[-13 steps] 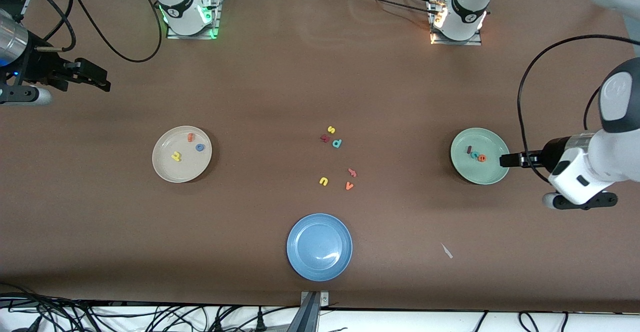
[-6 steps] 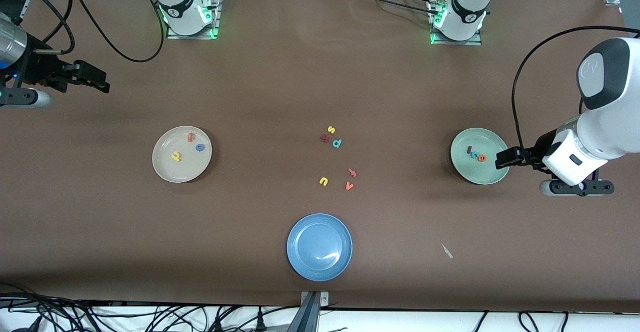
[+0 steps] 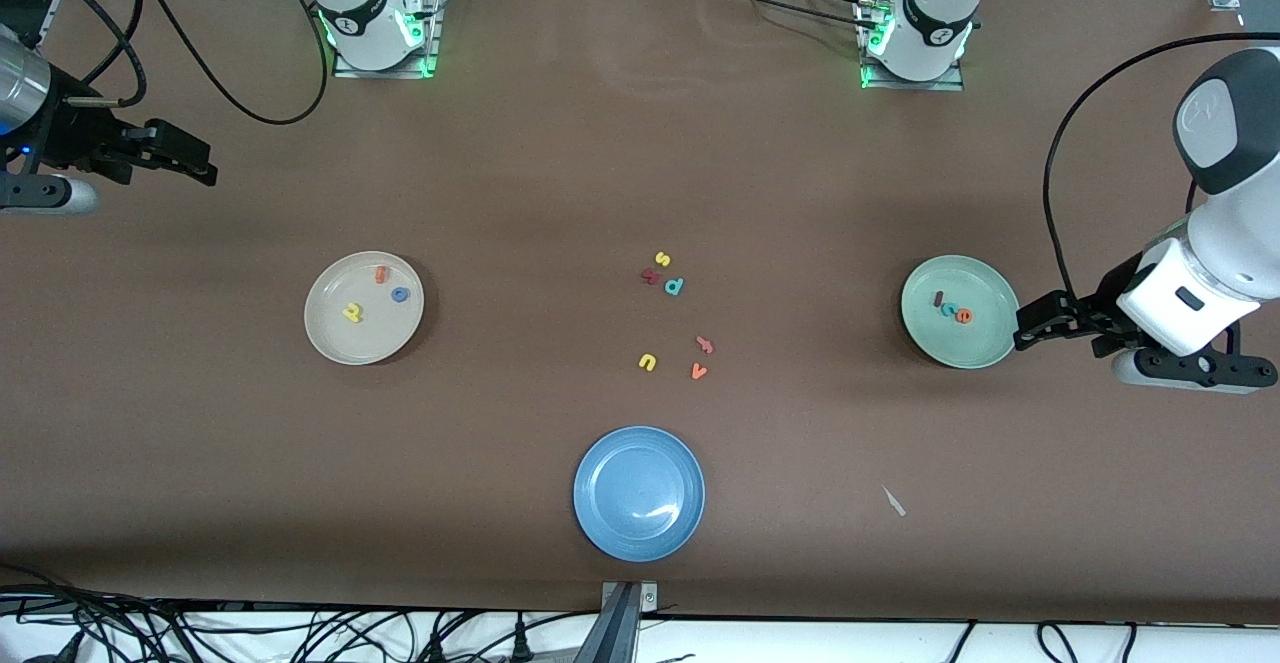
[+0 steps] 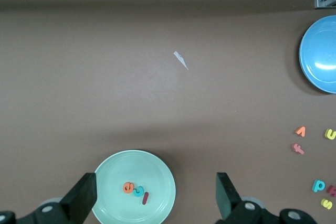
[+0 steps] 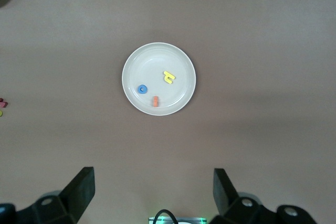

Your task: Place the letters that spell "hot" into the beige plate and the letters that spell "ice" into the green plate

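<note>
Beige plate holding h, o, t, green plate holding i, c, e, left gripper beside it and right gripper over bare table, fingers open, empty

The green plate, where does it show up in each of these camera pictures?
Front view: the green plate lies toward the left arm's end of the table, beside the left pincer.
Left wrist view: it sits between the pincer's fingers.
Right wrist view: not in it.
Shared landmark: the blue plate.
</note>
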`<control>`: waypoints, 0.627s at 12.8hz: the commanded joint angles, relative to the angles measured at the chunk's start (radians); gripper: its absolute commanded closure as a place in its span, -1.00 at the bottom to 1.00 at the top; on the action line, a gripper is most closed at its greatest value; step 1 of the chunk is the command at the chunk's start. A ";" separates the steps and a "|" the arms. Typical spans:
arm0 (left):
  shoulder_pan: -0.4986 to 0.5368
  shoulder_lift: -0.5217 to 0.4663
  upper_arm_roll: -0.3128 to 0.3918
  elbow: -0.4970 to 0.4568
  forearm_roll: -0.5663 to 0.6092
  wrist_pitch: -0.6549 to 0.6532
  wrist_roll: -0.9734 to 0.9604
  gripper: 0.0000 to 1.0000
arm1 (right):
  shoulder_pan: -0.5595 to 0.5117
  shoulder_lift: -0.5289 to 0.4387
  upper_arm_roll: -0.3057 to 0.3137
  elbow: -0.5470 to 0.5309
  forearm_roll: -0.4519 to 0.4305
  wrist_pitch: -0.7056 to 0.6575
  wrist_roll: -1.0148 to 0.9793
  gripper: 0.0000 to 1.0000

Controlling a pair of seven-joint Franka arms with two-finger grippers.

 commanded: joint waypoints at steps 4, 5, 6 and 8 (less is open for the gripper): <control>0.001 -0.027 0.014 0.022 0.035 -0.122 0.075 -0.98 | 0.013 0.015 -0.006 0.033 -0.024 -0.019 0.004 -1.00; 0.001 -0.029 0.012 0.022 0.036 -0.125 0.075 -0.99 | 0.011 0.015 -0.008 0.033 -0.024 -0.019 0.004 -1.00; 0.004 -0.032 0.015 0.024 0.038 -0.128 0.077 -1.00 | 0.010 0.015 -0.008 0.033 -0.024 -0.019 0.004 -1.00; 0.016 -0.046 0.014 0.025 0.036 -0.143 0.071 -1.00 | 0.010 0.015 -0.008 0.033 -0.023 -0.022 0.005 -1.00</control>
